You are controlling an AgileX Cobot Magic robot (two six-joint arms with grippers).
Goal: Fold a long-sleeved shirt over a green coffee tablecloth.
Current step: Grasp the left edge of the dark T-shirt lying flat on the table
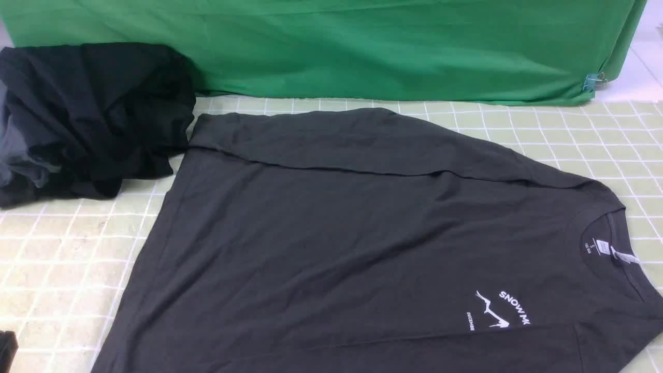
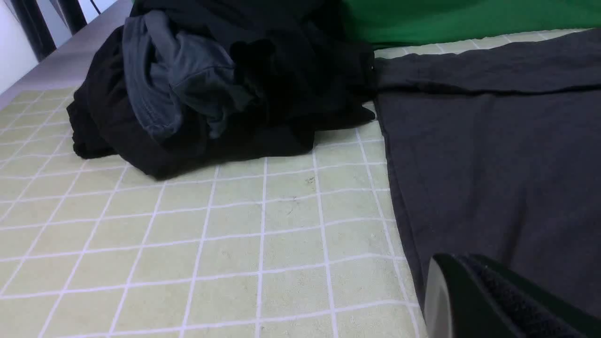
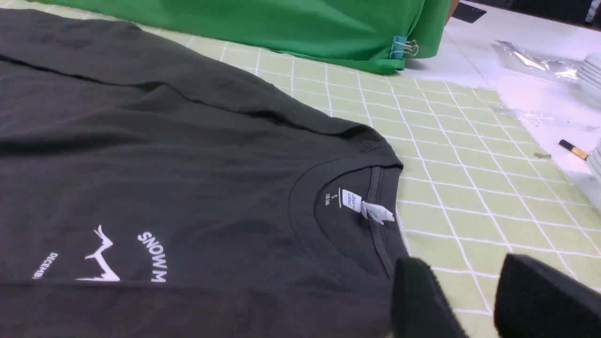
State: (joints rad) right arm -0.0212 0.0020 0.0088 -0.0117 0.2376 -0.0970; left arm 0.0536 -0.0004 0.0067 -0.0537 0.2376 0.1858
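Charcoal long-sleeved shirt (image 1: 331,233) lying flat on the green coffee tablecloth (image 1: 67,248), sleeves seemingly folded in, body fold likely next, calling for pinches at both ends: left gripper (image 2: 469,291) pressed together at its hem, right gripper (image 3: 469,291) spread, empty, beside its collar.

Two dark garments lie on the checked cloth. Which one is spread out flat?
The long-sleeved shirt, charcoal grey with a white SNOW print on it. The blacker bundle beside it is crumpled into a heap.
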